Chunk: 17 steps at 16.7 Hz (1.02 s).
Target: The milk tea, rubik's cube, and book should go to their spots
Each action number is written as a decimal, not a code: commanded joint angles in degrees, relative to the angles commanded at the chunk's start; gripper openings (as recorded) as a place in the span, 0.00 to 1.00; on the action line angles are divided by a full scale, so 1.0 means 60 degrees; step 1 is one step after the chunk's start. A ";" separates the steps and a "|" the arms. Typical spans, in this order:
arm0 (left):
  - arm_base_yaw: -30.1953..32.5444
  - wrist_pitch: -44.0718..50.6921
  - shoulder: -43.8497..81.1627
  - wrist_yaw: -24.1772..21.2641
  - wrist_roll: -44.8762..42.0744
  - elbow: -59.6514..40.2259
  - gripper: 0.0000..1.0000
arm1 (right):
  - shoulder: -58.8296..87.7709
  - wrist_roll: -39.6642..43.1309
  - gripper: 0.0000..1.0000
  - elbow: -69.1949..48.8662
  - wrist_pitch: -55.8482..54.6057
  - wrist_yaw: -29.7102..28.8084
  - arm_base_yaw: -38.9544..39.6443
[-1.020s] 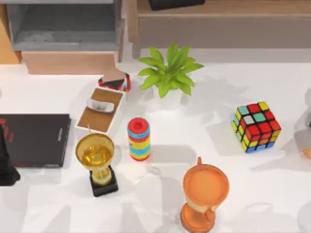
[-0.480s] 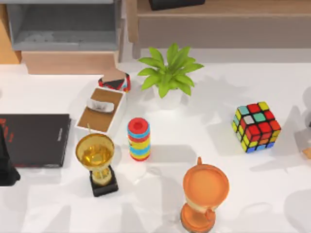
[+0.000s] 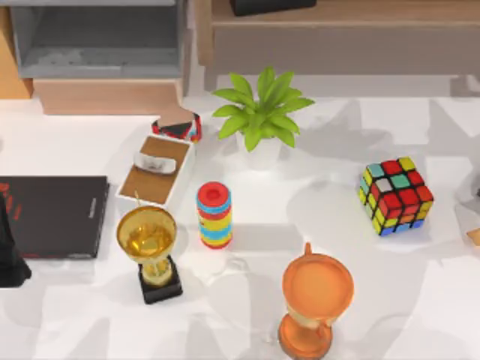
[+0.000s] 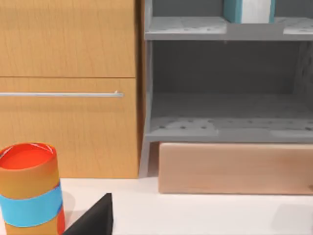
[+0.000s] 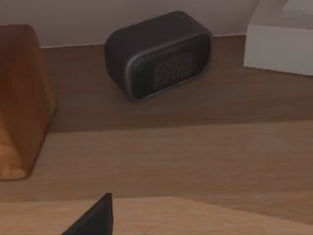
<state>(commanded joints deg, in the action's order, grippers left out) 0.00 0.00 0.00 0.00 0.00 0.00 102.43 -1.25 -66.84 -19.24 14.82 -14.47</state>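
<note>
**Cube waits on the right while both arms hang back**

While the rubik's cube (image 3: pixel 396 196) sits alone on the white table (image 3: pixel 337 142), right of the potted plant (image 3: pixel 259 112) and well apart from the orange trophy (image 3: pixel 316 300), I judge it the next thing to fetch. My right arm should come straight down over it, fingers spread wider than the cube, square to two flat faces. Whether either gripper is open I cannot tell. A light-blue book (image 4: pixel 247 10) stands on the grey shelf's (image 4: pixel 225 132) upper level.

book (image 4: pixel 248 11) cut off by upper edge, orange trophy (image 3: pixel 315 306) base cropped below
</note>
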 joint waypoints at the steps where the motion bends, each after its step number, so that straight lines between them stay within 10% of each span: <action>1: 0.0000 0.0000 0.0000 0.0000 0.0000 0.0000 1.00 | 0.0140 -0.0063 1.00 -0.0686 0.1220 -0.0244 0.0410; 10: 0.0000 0.0000 0.0000 0.0000 0.0000 0.0000 1.00 | 0.1747 -0.0468 1.00 -0.4825 1.1676 -0.1978 0.4039; 17: 0.0000 0.0000 0.0000 0.0000 0.0000 0.0000 1.00 | 0.2449 -0.0540 1.00 -0.5289 1.5010 -0.2476 0.5512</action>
<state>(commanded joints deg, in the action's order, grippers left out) 0.00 0.00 0.00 0.00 0.00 0.00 117.12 -4.49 -98.58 70.82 -0.04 18.60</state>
